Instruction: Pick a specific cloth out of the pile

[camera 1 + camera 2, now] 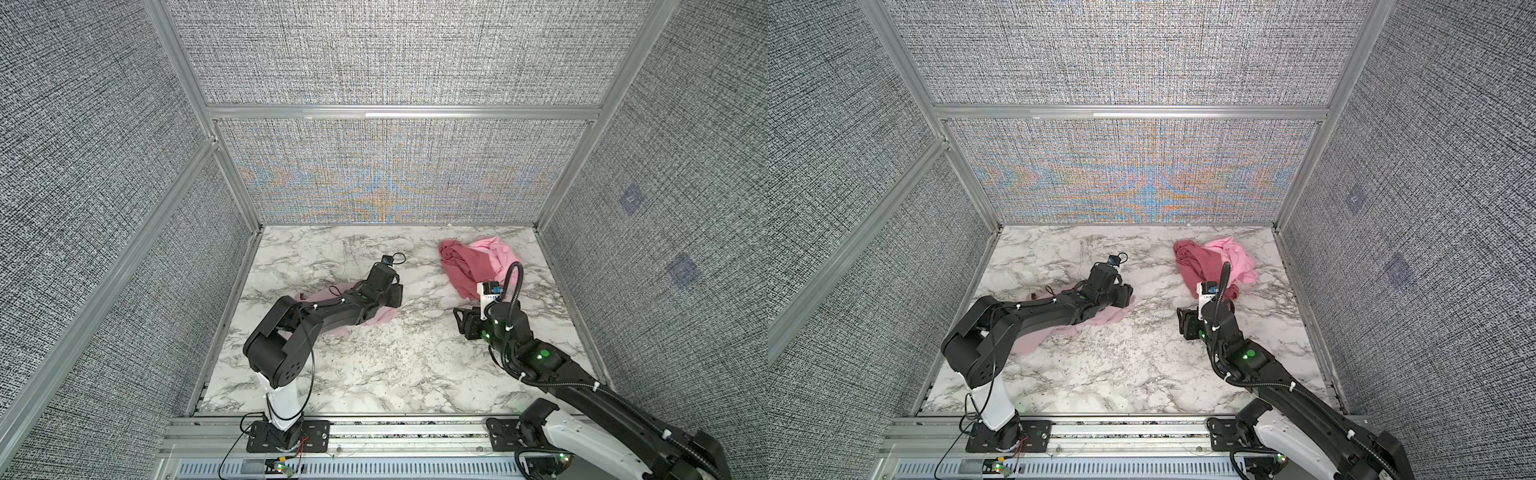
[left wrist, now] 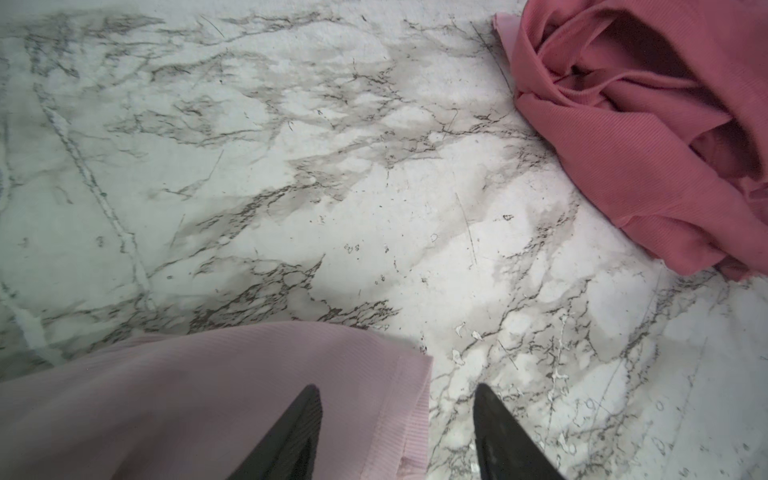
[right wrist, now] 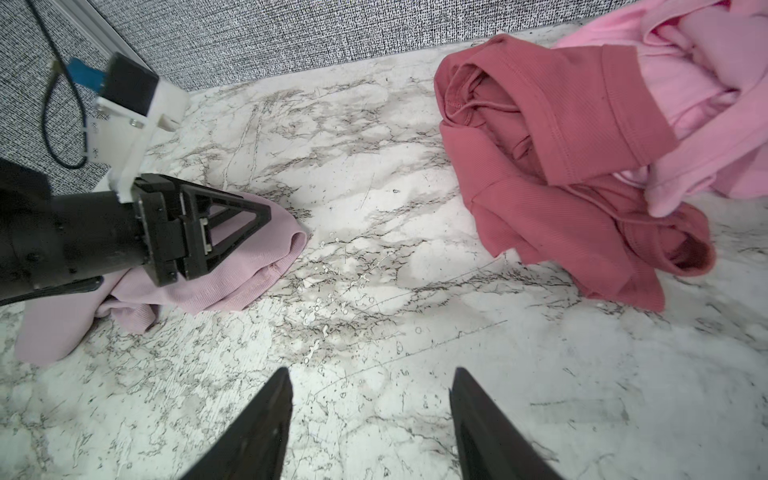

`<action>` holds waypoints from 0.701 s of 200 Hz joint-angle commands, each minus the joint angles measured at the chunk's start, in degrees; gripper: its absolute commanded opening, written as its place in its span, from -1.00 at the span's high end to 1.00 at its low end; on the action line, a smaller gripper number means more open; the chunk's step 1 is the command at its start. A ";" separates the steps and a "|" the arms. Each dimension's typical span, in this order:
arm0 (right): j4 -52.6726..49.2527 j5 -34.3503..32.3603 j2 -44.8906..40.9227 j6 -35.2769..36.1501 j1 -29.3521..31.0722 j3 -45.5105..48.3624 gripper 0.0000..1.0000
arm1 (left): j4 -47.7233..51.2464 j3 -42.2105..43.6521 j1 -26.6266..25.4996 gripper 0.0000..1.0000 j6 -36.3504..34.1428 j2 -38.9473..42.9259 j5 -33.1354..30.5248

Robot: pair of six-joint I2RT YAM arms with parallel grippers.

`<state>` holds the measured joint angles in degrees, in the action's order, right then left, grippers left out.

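Observation:
The cloth (image 1: 379,318) (image 1: 1106,319), pale mauve-pink, lies flat on the marble at left centre, partly under my left arm. My left gripper (image 1: 395,296) (image 2: 397,388) hangs open just over its right-hand hem: one finger above the cloth (image 2: 208,395), the other above bare marble. The pile sits at the back right, a dark rose-red cloth (image 1: 459,268) (image 3: 561,166) with a bright pink cloth (image 1: 494,253) (image 3: 706,104) behind it. My right gripper (image 1: 459,316) (image 3: 370,372) is open over bare marble, in front of the pile and apart from it.
The marble table (image 1: 374,365) is boxed in by grey fabric walls (image 1: 395,178) on three sides with aluminium posts at the corners. A metal rail (image 1: 415,432) carrying both arm bases runs along the front edge. Bare marble separates the cloth from the pile.

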<state>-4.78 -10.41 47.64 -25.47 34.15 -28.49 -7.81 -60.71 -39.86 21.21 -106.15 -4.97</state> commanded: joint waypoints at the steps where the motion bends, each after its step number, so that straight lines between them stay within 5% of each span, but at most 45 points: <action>1: -1.37 -1.34 -2.27 -2.19 -0.20 1.55 -0.24 | 2.34 -2.00 -0.30 -0.17 -1.08 -2.73 -0.19; 93: -4.19 -1.98 -7.76 -4.62 -0.81 4.45 -0.25 | 6.36 -8.16 -1.35 -0.12 -2.25 -10.66 -2.44; 140: -3.71 -1.98 -8.49 -4.93 -0.86 5.02 -0.25 | 7.44 -8.34 -1.45 0.07 -1.54 -11.71 -3.64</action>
<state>-8.71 -11.94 39.03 -29.43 33.36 -23.68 -2.07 -69.47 -41.23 19.35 -117.40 -7.57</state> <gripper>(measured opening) 0.627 0.508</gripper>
